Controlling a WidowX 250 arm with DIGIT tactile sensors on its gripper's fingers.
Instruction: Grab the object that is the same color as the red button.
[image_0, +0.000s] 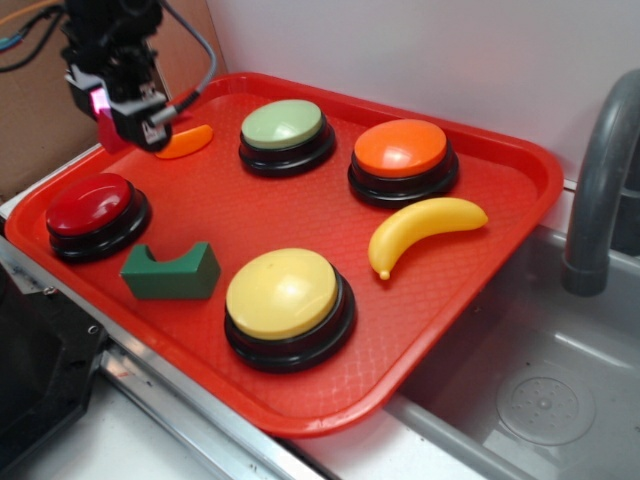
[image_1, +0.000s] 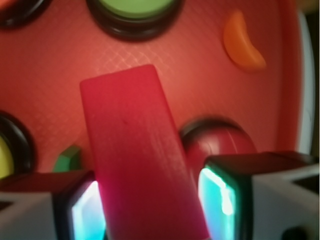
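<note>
The red block (image_1: 137, 150), the object, fills the middle of the wrist view, clamped between the two lit pads of my gripper (image_1: 150, 207). From the exterior view the gripper (image_0: 125, 125) hangs above the tray's far left corner, and a sliver of the red block (image_0: 103, 122) shows between its fingers. The red button (image_0: 92, 205) sits on its black base at the tray's left edge, below and in front of the gripper. Part of the red button (image_1: 220, 142) peeks out behind the block in the wrist view.
All sits on a red tray (image_0: 470, 280): a green button (image_0: 284, 125), an orange button (image_0: 402, 150), a yellow button (image_0: 284, 295), a banana (image_0: 420, 228), a green notched block (image_0: 172, 272), a small orange piece (image_0: 187, 142). A sink (image_0: 540, 400) and faucet (image_0: 600, 180) lie right.
</note>
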